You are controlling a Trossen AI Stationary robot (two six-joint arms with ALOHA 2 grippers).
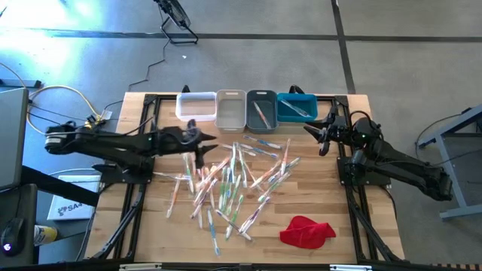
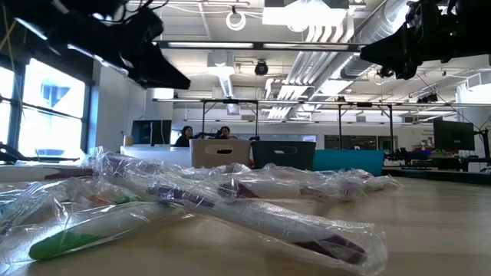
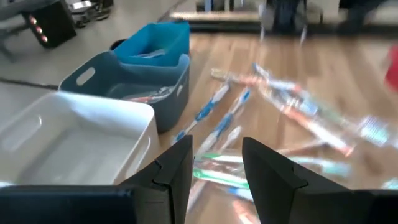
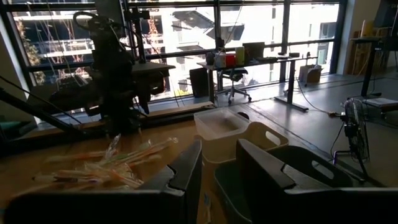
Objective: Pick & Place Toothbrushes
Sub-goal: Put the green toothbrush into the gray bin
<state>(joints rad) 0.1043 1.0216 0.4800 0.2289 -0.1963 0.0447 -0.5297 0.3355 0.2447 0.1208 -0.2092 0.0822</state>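
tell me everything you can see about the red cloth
The red cloth is a small, soft-looking piece of fabric, crumpled into a loose, uneven mound. It lies on the wooden table near its front edge on the right arm's side, apart from the toothbrushes. Nothing touches it but the table.

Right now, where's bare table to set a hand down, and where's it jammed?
Free: wood between the red cloth and the table's right edge, the front left corner, and the strip below the right gripper. Crowded: the toothbrushes fill the centre, up to the bins and the left gripper.
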